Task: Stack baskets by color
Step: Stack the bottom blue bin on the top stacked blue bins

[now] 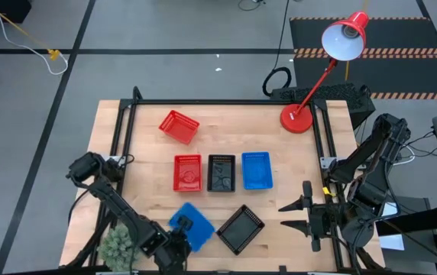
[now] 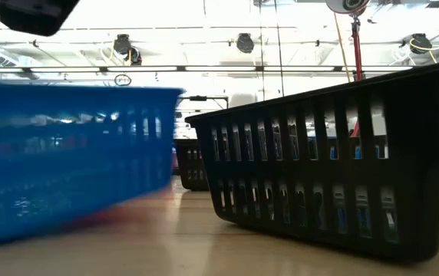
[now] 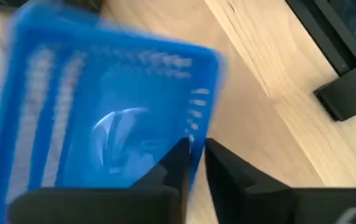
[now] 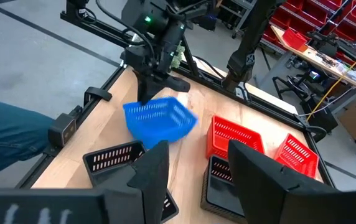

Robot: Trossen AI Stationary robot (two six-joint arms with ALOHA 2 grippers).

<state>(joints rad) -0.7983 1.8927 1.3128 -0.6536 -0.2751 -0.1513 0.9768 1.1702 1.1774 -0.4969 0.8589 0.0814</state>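
A blue basket is near the table's front edge, left of centre, with my left gripper shut on it. A black basket lies askew on the table just right of it. In the middle a red basket, a black basket and a blue basket stand in a row on their bottoms. Another red basket lies askew farther back. My right gripper hangs open at the table's right edge, holding nothing. My left gripper has one side wall of the blue basket between its fingers, one finger inside and the other outside. The fingers slant down from the near left. The basket sits tilted, one side raised; whether its low edge touches the table cannot be told.
A red lamp stands on its round base at the table's far right. A green tuft sits at the near left corner. A black frame runs around the table's edges. Bare wood lies between the row and the far red basket.
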